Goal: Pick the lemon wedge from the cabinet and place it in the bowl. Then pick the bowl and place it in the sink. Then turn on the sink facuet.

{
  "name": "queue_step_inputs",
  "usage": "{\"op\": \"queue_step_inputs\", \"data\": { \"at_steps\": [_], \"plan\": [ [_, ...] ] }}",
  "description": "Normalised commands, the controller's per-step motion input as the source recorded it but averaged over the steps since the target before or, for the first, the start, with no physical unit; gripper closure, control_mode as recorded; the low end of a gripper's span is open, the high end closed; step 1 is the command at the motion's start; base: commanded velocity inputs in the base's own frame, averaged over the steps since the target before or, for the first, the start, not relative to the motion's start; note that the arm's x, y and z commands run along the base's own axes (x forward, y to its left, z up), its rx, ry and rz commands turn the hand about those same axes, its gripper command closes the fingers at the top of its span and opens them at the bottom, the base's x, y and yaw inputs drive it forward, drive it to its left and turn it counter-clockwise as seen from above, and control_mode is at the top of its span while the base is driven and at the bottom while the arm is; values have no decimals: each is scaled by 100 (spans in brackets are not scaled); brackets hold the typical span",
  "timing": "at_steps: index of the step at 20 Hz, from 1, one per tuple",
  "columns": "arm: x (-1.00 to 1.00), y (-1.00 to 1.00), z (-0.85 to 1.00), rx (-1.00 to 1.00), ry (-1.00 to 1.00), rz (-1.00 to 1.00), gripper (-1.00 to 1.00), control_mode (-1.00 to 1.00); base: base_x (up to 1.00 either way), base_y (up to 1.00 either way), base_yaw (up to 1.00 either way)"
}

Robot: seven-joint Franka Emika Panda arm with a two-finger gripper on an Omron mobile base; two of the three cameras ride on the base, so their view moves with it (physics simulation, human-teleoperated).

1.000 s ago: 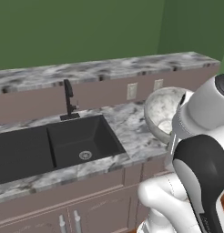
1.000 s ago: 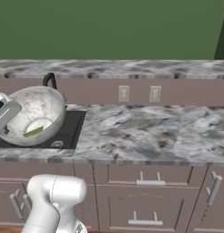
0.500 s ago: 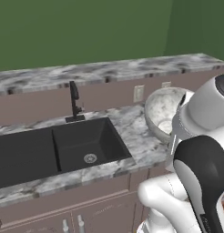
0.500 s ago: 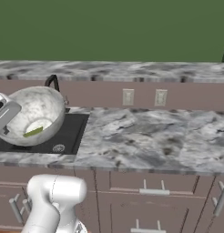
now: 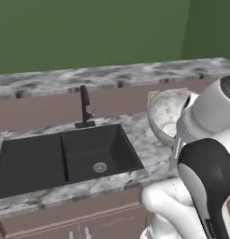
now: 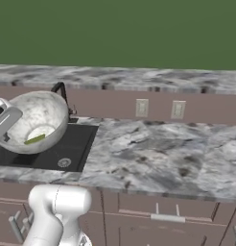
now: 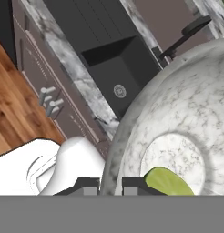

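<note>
My gripper (image 7: 109,186) is shut on the rim of the speckled white bowl (image 7: 186,118), one finger inside and one outside. The bowl (image 5: 166,114) hangs tilted above the counter, just right of the sink (image 5: 89,154). In the right base view the bowl (image 6: 36,120) hovers over the sink's (image 6: 48,153) right edge, held by the gripper (image 6: 5,126). The lemon wedge (image 7: 166,182) lies inside the bowl near the fingers, and the lemon wedge (image 6: 34,140) also shows low in the bowl. The black faucet (image 5: 84,105) stands upright behind the basins. The lower cabinets are in view.
A grey marble counter (image 6: 153,153) stretches to the right, with two wall outlets (image 6: 141,108) on the backsplash. Drawers and doors with silver handles (image 6: 165,217) run under the counter. A round silver drain (image 5: 100,166) sits in the right basin. Wooden floor (image 7: 13,113) lies below.
The whole scene has slid to the right in both base views, so the base has driven left toward the sink. The bowl with the wedge stays in my grip.
</note>
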Motion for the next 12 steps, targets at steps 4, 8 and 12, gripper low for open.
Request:
{"op": "queue_step_inputs", "data": {
  "at_steps": [4,8,12],
  "plan": [
    [0,0,0,0,0,0,100,100,42,2,12],
    [0,0,0,0,0,0,100,100,58,3,6],
    [0,0,0,0,0,0,100,100,60,1,2]
  ]
}}
